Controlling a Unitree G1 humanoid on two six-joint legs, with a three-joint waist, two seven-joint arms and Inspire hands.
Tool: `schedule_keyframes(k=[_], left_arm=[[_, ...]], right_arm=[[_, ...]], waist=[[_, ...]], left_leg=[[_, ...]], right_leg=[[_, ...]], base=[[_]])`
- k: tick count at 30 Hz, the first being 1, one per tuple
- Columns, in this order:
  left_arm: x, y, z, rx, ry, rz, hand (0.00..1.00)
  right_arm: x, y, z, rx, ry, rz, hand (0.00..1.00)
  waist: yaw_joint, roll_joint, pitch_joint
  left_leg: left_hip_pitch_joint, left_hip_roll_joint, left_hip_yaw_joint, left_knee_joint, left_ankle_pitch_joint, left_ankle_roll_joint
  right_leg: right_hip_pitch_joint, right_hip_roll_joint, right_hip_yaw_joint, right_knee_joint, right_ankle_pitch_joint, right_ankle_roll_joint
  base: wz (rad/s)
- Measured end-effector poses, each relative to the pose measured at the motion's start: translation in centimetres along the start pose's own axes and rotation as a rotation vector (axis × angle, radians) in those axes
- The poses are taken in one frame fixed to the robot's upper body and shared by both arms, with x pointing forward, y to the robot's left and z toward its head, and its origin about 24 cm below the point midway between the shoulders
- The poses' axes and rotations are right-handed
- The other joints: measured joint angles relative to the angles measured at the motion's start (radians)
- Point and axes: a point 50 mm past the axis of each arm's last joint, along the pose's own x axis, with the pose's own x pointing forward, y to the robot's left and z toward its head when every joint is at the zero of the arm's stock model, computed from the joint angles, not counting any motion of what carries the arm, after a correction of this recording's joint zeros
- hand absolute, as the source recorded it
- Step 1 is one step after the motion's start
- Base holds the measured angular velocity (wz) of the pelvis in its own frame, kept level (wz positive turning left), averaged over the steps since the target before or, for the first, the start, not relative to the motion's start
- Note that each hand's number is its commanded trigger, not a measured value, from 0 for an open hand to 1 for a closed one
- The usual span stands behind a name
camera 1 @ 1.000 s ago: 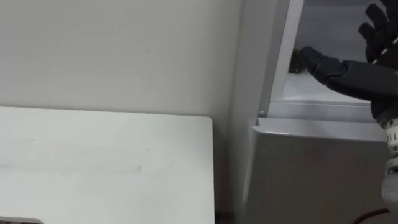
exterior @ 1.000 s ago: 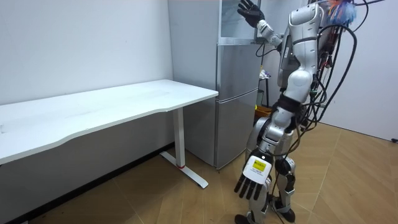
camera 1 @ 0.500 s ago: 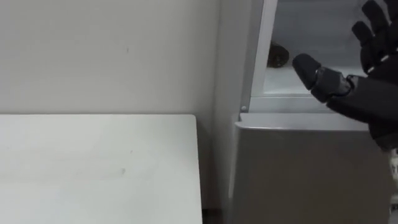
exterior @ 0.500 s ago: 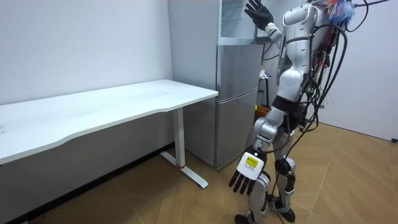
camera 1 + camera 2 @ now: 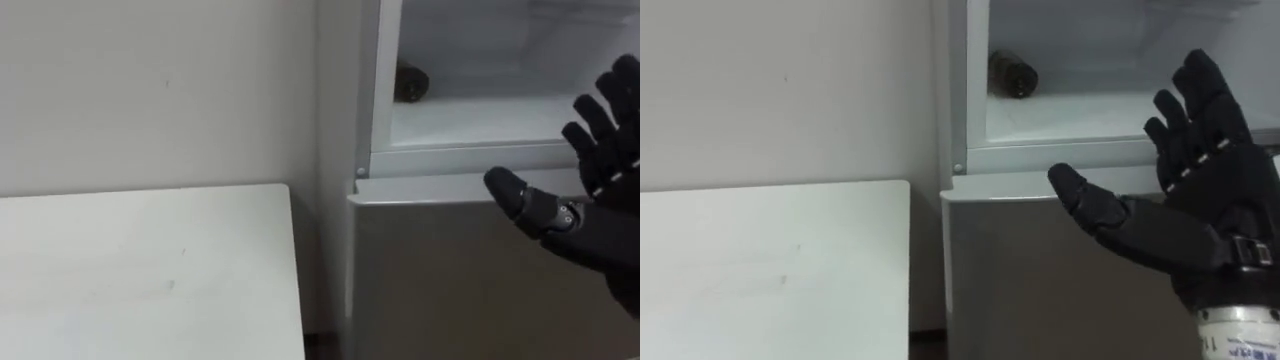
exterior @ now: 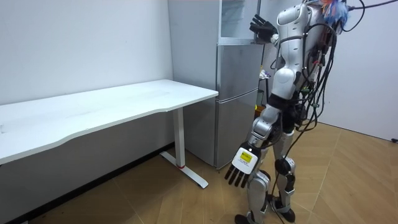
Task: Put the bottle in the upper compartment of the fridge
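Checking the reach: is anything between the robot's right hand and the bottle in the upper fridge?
Nothing visible does. The bottle lies on its side, back left in the open upper fridge; the open right hand is raised before it, lower right. The left hand hangs down.

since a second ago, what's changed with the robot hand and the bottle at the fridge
The right robot hand, open and empty, has drawn back and down from the open upper compartment of the grey fridge towards the robot's chest. Nothing was gripped or released. Unchanged: the dark bottle lies inside that compartment, and the left robot hand hangs open beside the leg.
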Motion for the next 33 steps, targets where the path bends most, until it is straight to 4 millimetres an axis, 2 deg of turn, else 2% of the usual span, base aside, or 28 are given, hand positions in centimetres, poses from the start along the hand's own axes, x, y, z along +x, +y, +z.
schedule_keyframes(k=[5, 6, 8, 10, 13, 17, 19, 29, 33], left_arm=[[0.0, -0.1, 0.0, -0.032, 0.001, 0.015, 0.00], [0.0, -0.1, 0.1, -0.045, -0.001, 0.018, 0.00], [0.0, -0.2, 0.2, -0.053, -0.001, 0.017, 0.00], [0.0, -0.2, 0.1, -0.061, -0.001, 0.015, 0.00], [0.0, -0.3, 0.1, -0.081, 0.004, 0.016, 0.00], [0.1, -0.2, 0.3, -0.081, -0.004, 0.017, 0.00], [0.1, -0.1, 0.4, -0.073, -0.017, 0.021, 0.00], [0.0, -0.1, 0.5, -0.088, -0.031, 0.031, 0.00], [0.0, -0.2, 0.5, -0.092, -0.032, 0.028, 0.00]], right_arm=[[-1.3, -1.7, -2.1, -0.043, 0.102, -0.098, 0.00], [-1.7, -2.2, -3.1, -0.048, 0.145, -0.135, 0.00], [-2.7, -3.3, -4.8, -0.057, 0.222, -0.209, 0.00], [-4.4, -4.7, -6.8, -0.077, 0.325, -0.308, 0.00], [-6.2, -5.9, -8.4, -0.101, 0.421, -0.392, 0.00], [-7.5, -6.8, -9.4, -0.119, 0.476, -0.474, 0.00], [-8.8, -7.8, -10.2, -0.153, 0.525, -0.543, 0.00], [-13.6, -10.8, -13.2, -0.270, 0.713, -0.766, 0.00], [-16.3, -12.1, -14.3, -0.333, 0.820, -0.844, 0.00]], waist=[[0.002, 0.007, 0.0054], [0.002, 0.013, 0.0095], [-0.002, 0.013, 0.0093], [-0.004, 0.015, 0.0115], [-0.011, 0.023, 0.0166], [-0.022, 0.031, 0.0128], [-0.025, 0.026, 0.0112], [-0.021, 0.017, 0.0108], [-0.022, 0.024, 0.0112]], left_leg=[[0.006, 0.001, 0.011, -0.002, -0.004, -0.002], [0.007, 0.003, 0.014, -0.001, -0.004, -0.002], [0.008, 0.003, 0.015, -0.001, -0.005, -0.002], [0.006, 0.003, 0.017, -0.002, -0.005, -0.002], [-0.001, 0.003, 0.021, -0.002, -0.005, -0.002], [-0.014, 0.003, 0.022, -0.001, -0.005, -0.002], [-0.011, 0.003, 0.021, -0.001, -0.006, -0.003], [0.000, 0.001, 0.019, -0.001, -0.007, -0.003], [0.002, -0.001, 0.020, 0.001, -0.007, -0.003]], right_leg=[[0.000, 0.001, 0.013, 0.000, 0.000, 0.000], [0.001, 0.001, 0.014, 0.000, 0.000, 0.000], [0.005, 0.001, 0.015, 0.000, 0.000, 0.000], [0.002, 0.001, 0.018, 0.000, 0.000, 0.000], [-0.007, 0.001, 0.023, 0.000, 0.000, 0.000], [-0.020, 0.002, 0.025, -0.001, 0.000, 0.000], [-0.016, 0.002, 0.023, -0.003, -0.001, 0.001], [-0.008, 0.002, 0.024, -0.004, -0.001, 0.002], [-0.004, 0.000, 0.027, -0.012, -0.003, 0.003]], base=[[-0.07], [-0.06], [0.00], [-0.03], [-0.05], [0.00], [0.00], [0.00], [0.00]])
